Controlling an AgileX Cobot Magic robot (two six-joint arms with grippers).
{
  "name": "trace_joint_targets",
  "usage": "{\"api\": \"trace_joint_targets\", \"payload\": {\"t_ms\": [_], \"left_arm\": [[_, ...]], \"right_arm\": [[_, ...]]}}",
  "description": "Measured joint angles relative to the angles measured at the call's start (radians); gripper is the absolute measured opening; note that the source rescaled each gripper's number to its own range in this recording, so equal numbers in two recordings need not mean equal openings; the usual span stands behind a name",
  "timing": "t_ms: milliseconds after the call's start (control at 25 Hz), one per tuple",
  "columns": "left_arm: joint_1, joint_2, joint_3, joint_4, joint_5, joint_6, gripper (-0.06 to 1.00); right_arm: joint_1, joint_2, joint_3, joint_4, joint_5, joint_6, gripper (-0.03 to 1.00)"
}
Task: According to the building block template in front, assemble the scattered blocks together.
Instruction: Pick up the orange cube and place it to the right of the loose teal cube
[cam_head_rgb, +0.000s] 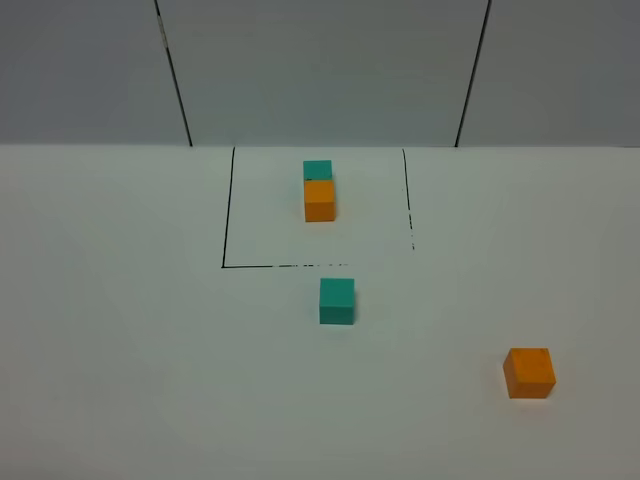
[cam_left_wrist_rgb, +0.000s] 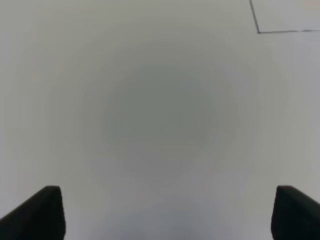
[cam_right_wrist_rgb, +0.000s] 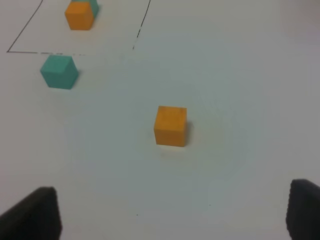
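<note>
The template, a teal cube (cam_head_rgb: 317, 169) joined to an orange cube (cam_head_rgb: 319, 200), stands inside a thin black-lined rectangle (cam_head_rgb: 228, 215) at the table's back; it also shows in the right wrist view (cam_right_wrist_rgb: 80, 14). The loose teal cube (cam_head_rgb: 337, 301) sits just in front of the rectangle. The loose orange cube (cam_head_rgb: 529, 372) sits at the front right. In the right wrist view my right gripper (cam_right_wrist_rgb: 172, 212) is open, with the orange cube (cam_right_wrist_rgb: 171, 125) ahead of it and the teal cube (cam_right_wrist_rgb: 59, 71) further off. My left gripper (cam_left_wrist_rgb: 162, 212) is open over bare table. Neither arm shows in the exterior view.
A white table (cam_head_rgb: 120, 350) carries everything. A grey panelled wall (cam_head_rgb: 320, 70) rises behind its back edge. A corner of the black rectangle (cam_left_wrist_rgb: 258, 31) shows in the left wrist view.
</note>
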Motion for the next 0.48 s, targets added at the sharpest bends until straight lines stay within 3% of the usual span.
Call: {"api": "trace_joint_targets", "payload": {"t_ms": [160,480], "left_arm": [[0.0,-0.072,0.024,-0.07,0.005,0.038,0.75],[0.0,-0.172,0.03,-0.082,0.059,0.048,0.73]], "right_arm": [[0.0,0.0,0.0,0.0,0.0,0.0,0.8],[0.0,0.0,0.0,0.0,0.0,0.0,0.8]]}}
